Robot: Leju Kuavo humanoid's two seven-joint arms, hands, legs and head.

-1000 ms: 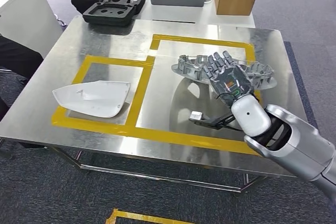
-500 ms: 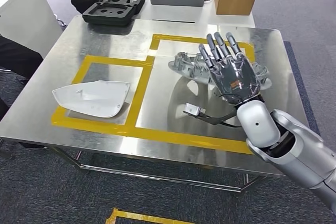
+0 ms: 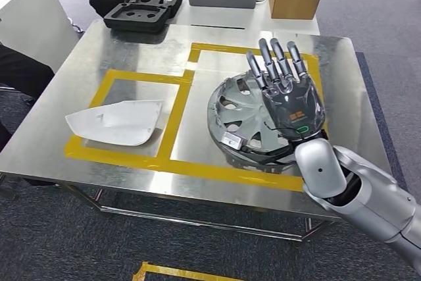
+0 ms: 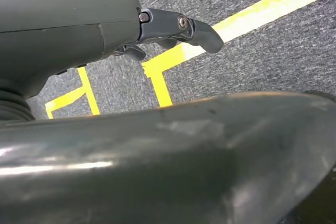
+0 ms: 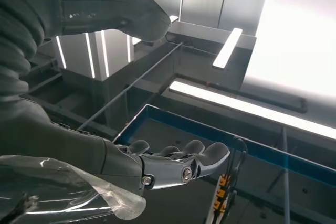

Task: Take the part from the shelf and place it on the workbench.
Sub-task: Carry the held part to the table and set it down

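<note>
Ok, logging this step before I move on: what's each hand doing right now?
Left hand: cannot be told, its fingers are mostly hidden.
Right hand: open, fingers straight and spread over the part on the workbench.

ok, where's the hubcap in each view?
Head view: hubcap lying flat inside the right taped box, partly behind the right robot hand.
Left wrist view: not in it.
Right wrist view: a shiny edge by the palm may be it; cannot tell.
Shared landmark: the right robot hand, seen in the head and right wrist views.
</note>
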